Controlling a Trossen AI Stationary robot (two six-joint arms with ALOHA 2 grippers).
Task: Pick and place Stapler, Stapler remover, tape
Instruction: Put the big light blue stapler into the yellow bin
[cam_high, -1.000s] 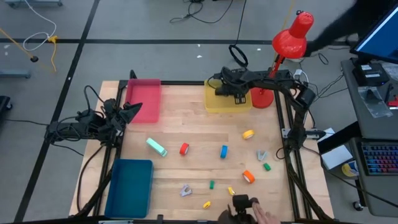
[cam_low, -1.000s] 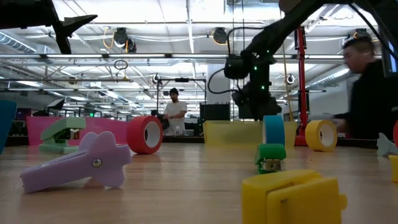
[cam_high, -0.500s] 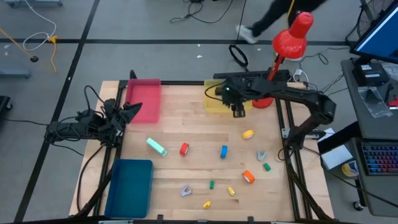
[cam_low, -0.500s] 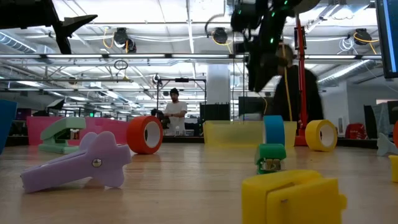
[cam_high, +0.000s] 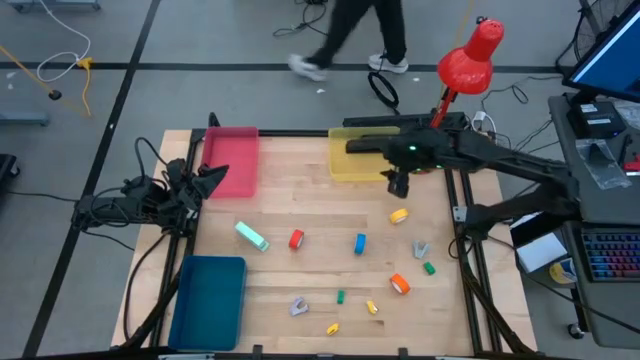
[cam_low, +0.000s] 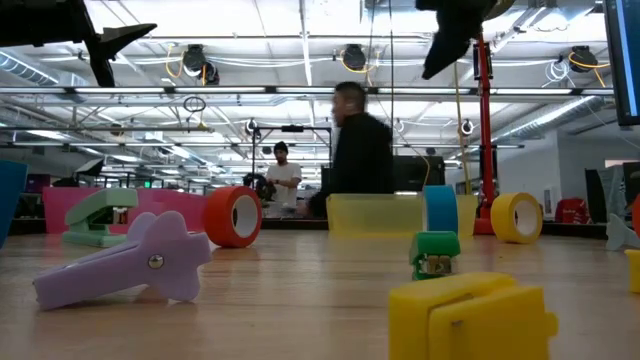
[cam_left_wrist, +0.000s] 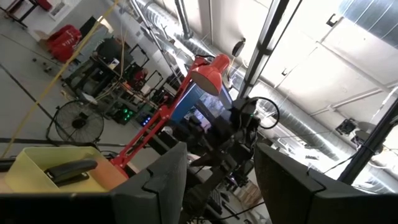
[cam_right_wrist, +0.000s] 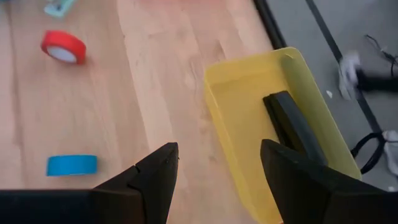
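R gripper (cam_high: 399, 186) hangs above the table (cam_high: 300, 215) at approx 1 o'clock from centre, just off the yellow bin (cam_high: 352, 165); fingers spread, nothing between them. Black stapler (cam_right_wrist: 292, 124) lies inside that bin, along its length.

L gripper (cam_high: 218, 175) parked high at table's 9 o'clock edge, beside the pink bin (cam_high: 232, 155); fingers apart, empty.

Tape rolls all loose on the wood: red roll (cam_high: 296, 239) near centre, blue roll (cam_high: 360, 243) at 3 o'clock of it, yellow roll (cam_high: 399, 215) just below R gripper at approx 2 o'clock from centre, orange roll (cam_high: 399, 284) at approx 4 o'clock. Two staple removers: pale grey one (cam_high: 421, 249) at 3 o'clock near the right edge, lilac other (cam_high: 298, 305) at 6 o'clock. Mint-green stapler (cam_high: 252, 236) at 9 o'clock of red roll. Teal bin (cam_high: 208, 298) at 8 o'clock corner.

A person (cam_low: 360, 160) is in the room beyond the table.
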